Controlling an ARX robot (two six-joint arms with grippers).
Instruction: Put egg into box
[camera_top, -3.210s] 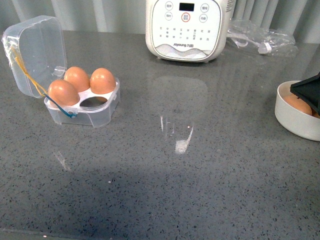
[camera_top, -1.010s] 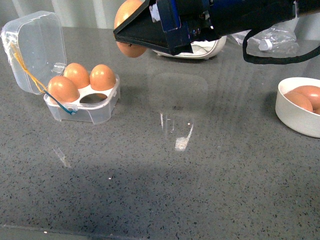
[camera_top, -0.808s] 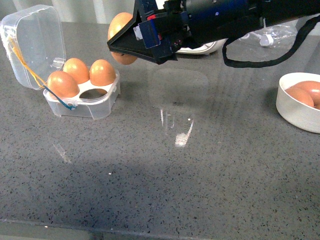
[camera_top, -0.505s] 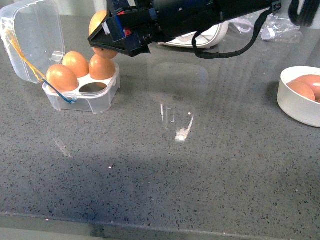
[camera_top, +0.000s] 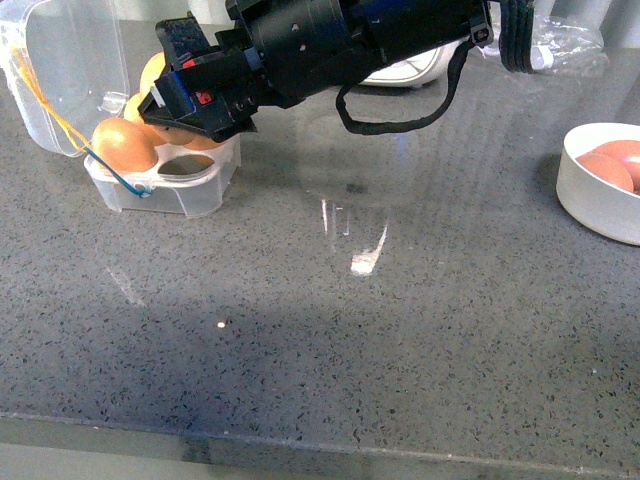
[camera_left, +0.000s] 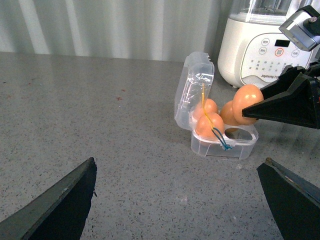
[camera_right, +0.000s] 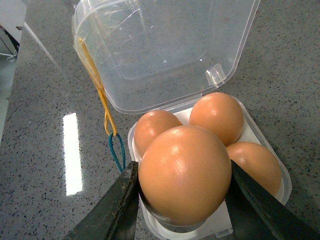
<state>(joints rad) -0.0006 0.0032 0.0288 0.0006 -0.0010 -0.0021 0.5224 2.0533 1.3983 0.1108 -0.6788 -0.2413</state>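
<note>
Over the grey tabletop (camera_top: 400, 330), right tool (camera_right: 182, 200) grips the egg (camera_right: 184, 172) mid-shell above the box (camera_right: 170, 55); smooth, brittle, squeeze lightly

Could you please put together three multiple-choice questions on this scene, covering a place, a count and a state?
1. Where is the egg held by the right gripper?
A. seated in the box's empty slot
B. in the air just above the egg box
C. resting on the lid

2. How many eggs sit in the box's slots?
A. one
B. two
C. three

3. What state is the box's lid in?
A. swung open, standing up
B. shut over the eggs
C. taken off

Answers:
1 B: the egg is clamped in the right gripper over the egg box, not yet seated.
2 C: the right wrist view shows three seated eggs behind the held one.
3 A: the clear lid stands upright behind the slots.
</note>
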